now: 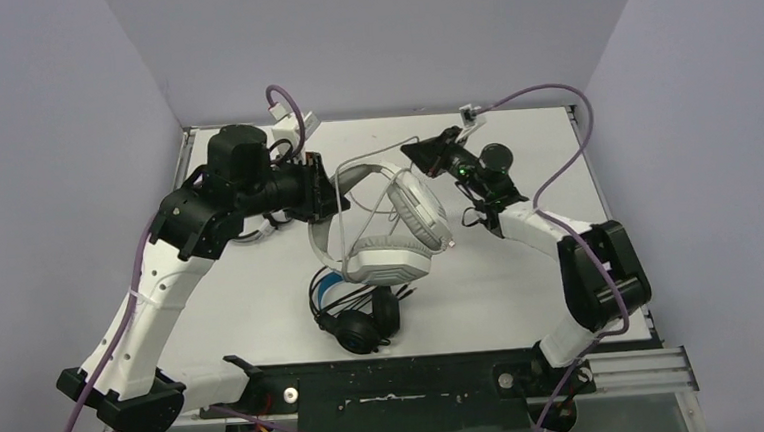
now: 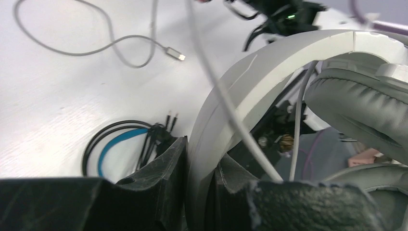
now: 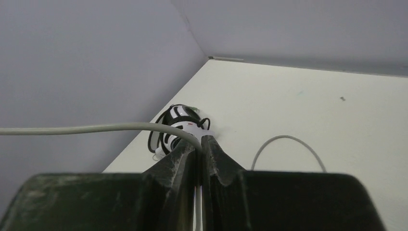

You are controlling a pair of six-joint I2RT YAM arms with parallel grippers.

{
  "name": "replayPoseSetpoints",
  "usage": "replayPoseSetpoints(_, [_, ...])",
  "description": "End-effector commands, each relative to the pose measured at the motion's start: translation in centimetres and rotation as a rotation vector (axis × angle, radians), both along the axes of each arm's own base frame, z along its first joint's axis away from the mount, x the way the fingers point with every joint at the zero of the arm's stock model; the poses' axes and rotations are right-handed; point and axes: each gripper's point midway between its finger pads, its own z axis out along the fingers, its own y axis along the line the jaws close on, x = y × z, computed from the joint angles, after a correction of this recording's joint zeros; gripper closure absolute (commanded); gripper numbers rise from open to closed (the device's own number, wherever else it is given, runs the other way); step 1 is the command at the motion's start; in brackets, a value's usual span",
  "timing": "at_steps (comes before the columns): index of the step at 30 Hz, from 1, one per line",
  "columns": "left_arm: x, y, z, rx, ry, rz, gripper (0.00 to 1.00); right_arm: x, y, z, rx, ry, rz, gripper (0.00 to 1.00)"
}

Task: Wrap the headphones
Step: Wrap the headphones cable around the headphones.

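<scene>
Right end effector (image 3: 199, 144) pressed together, pinching pale cable (image 3: 96, 128). Cable runs left toward white headset (image 1: 399, 230), held over tabletop (image 1: 555, 165) centre. Left end effector (image 2: 202, 166) clamps its headband (image 2: 269, 62). Right arm nearer cable; black headset (image 1: 354, 318) lies toward bases.

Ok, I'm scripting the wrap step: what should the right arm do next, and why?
Probably sweep the right gripper around the white headset to lay a loop: it pinches the pale cable, and the left gripper clamps the headband.

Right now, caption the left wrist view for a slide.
Left gripper clamps the white headset's headband; pale cable loops on the table near the black headset.
</scene>
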Motion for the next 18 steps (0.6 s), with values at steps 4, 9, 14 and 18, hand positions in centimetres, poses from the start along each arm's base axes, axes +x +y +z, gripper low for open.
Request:
replayPoseSetpoints(4, [-0.2, 3.0, 1.6, 0.19, -0.16, 0.07, 1.0, 0.3, -10.4, 6.5, -0.028, -0.106, -0.244, 1.0])
replayPoseSetpoints(9, [-0.7, 2.8, 0.6, 0.245, -0.149, 0.021, 1.0, 0.0, -13.9, 8.7, -0.106, -0.129, -0.314, 1.0])
replayPoseSetpoints(14, [-0.9, 3.0, 1.2, 0.213, -0.173, 0.046, 1.0, 0.3, -17.0, 7.5, -0.113, -0.071, -0.393, 1.0])
replayPoseSetpoints(18, [-1.1, 2.3, 2.6, 0.115, -0.178, 0.058, 1.0, -0.1, -15.3, 4.4, -0.142, 0.0, -0.294, 1.0])
